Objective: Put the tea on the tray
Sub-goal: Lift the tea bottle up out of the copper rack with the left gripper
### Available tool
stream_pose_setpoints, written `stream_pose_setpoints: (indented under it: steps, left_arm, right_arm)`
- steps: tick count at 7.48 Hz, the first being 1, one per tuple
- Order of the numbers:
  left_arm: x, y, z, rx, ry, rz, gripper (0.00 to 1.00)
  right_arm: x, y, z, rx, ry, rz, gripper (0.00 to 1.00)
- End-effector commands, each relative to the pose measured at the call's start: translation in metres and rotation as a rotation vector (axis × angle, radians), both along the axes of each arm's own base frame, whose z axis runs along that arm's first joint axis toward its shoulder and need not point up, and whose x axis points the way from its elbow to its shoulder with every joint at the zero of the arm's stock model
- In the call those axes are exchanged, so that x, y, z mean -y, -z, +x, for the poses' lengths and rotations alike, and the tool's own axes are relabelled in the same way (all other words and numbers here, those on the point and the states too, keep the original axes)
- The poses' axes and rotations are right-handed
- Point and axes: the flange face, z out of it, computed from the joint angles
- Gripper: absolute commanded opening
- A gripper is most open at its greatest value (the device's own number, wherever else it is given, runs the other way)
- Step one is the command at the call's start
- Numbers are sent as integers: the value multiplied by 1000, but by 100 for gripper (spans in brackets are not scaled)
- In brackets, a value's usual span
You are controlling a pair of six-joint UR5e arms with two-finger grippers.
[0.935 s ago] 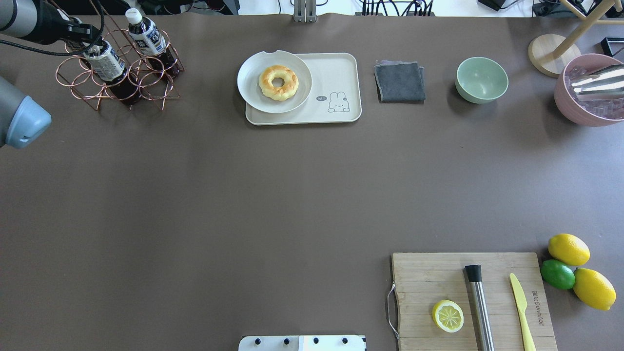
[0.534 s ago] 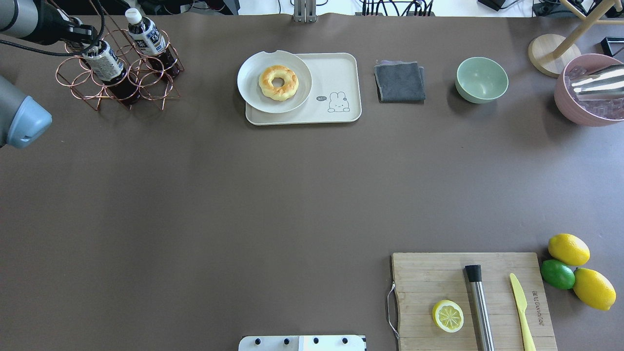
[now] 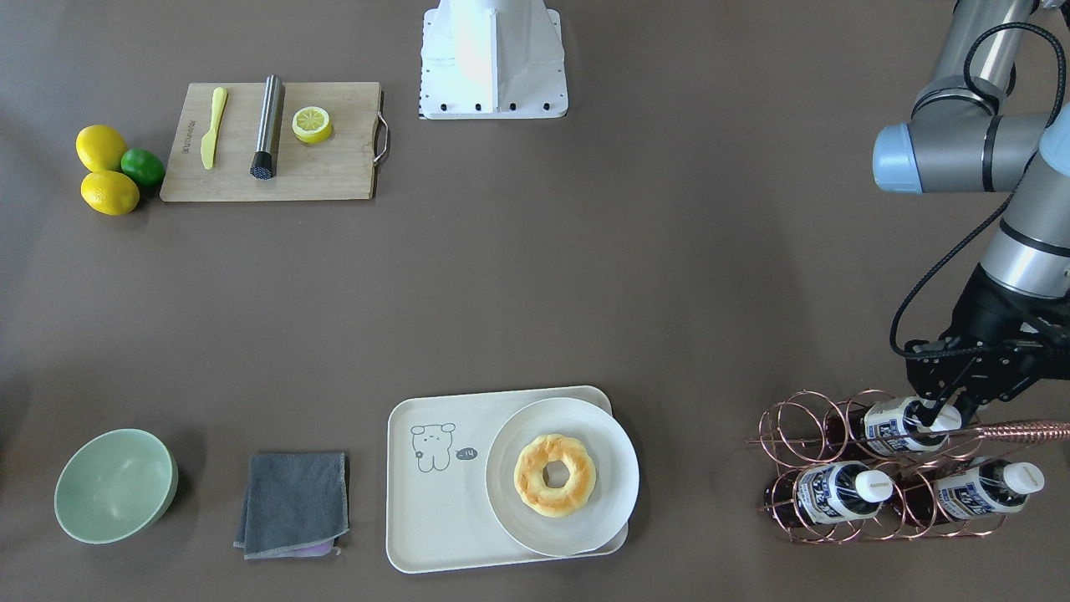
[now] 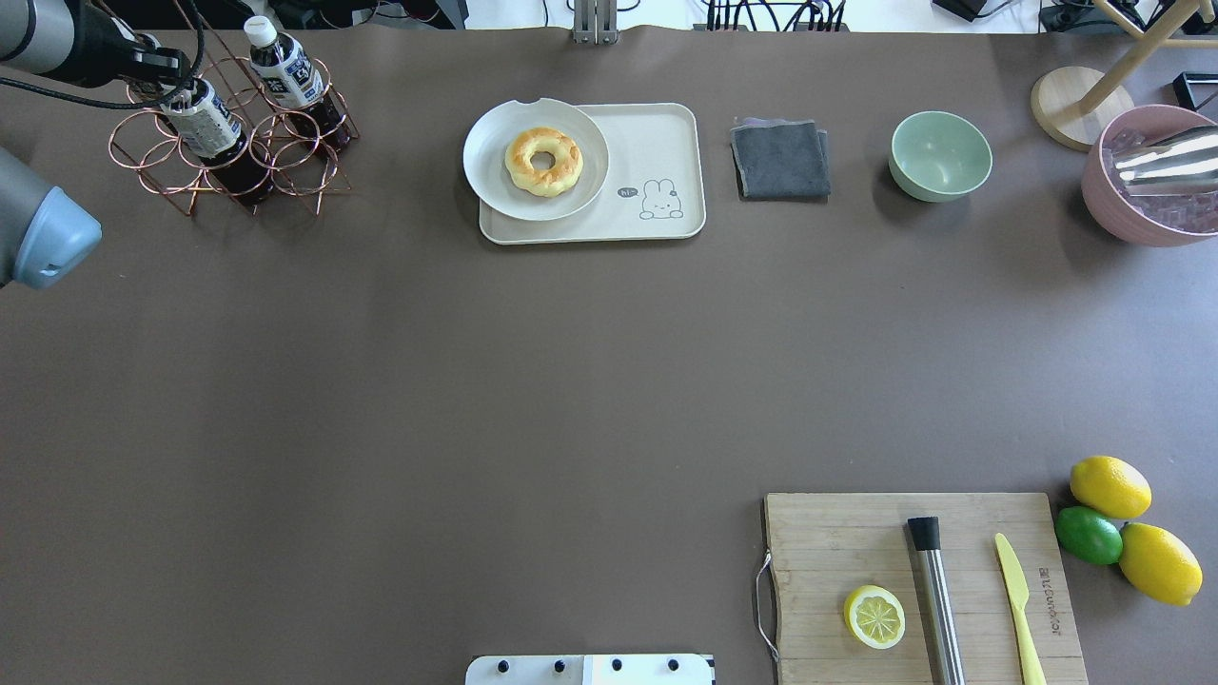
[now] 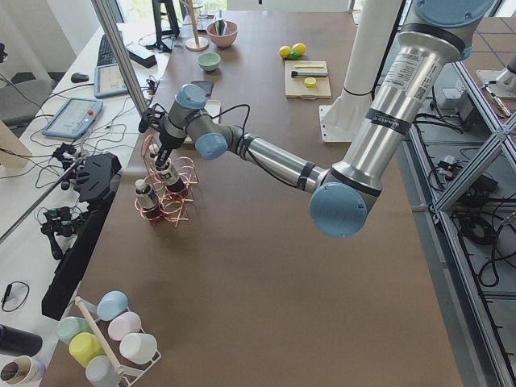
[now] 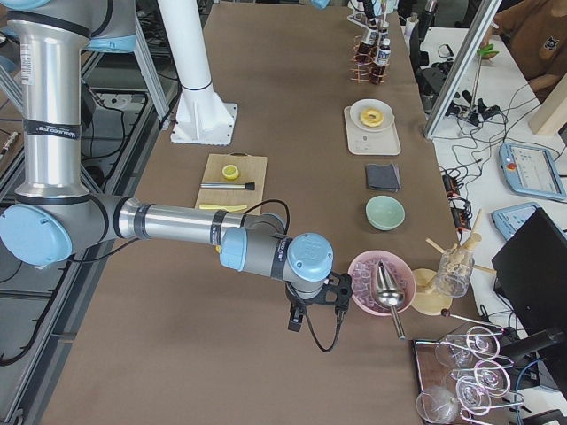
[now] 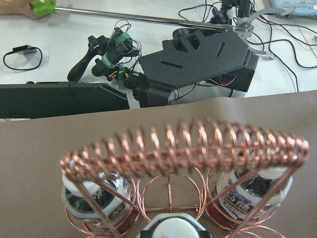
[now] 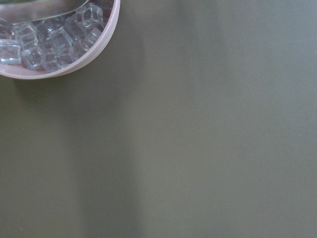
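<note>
Now, facing the robot, the left gripper is pinching the white cap of the tea, which is standing upright in the copper rack, well apart from the tray. Overhead, rack and bottle are sitting at the far left corner. From the right end, the right gripper is hovering beside the pink ice bowl; it is wide open.

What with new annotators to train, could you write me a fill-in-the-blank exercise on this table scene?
The wire rack holds ____ tea bottles.
The plate on the tray carries a ____.
Against the two whole lemons sits a green ____.
The grey cloth lies between the tray and the ____ bowl.
Missing words: three; doughnut; lime; green.
</note>
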Motion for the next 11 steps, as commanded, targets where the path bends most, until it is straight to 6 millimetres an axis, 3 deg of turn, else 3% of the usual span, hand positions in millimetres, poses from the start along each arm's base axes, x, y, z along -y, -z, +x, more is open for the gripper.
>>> stream_pose_setpoints:
  steps: [1, 2, 3, 4, 5, 6, 7, 9, 10, 11]
  left_arm:
    - [-9, 42, -36, -39, 0, -18, 0]
    - [-21, 67, -55, -23, -1, 12, 0]
    - [-31, 93, -90, 6, -16, 6, 0]
    - [-47, 106, -106, 16, -23, 30, 0]
    - [-71, 91, -112, 16, -15, 20, 0]
    - [-90, 90, -114, 2, -14, 22, 0]
    - [-109, 107, -99, -59, 12, 4, 0]
    - [-145, 135, -27, -119, 8, -14, 0]
    - [-166, 144, 34, -115, 33, -15, 0]
    - [-184, 170, 96, -135, 47, -8, 0]
  right_arm:
    - [0, 0, 0, 0, -1, -1, 100]
    - [0, 1, 0, 0, -1, 0, 100]
    - [0, 0, 0, 0, -1, -1, 100]
    - [-1, -1, 0, 1, -1, -3, 100]
    - [-1, -1, 0, 1, -1, -3, 100]
    - [0, 0, 0, 0, -1, -1, 100]
    - [0, 0, 0, 0, -1, -1, 100]
    - [1, 1, 0, 0, -1, 2, 100]
    - [5, 5, 1, -2, -1, 9, 100]
    - [7, 7, 1, -3, -1, 14, 100]
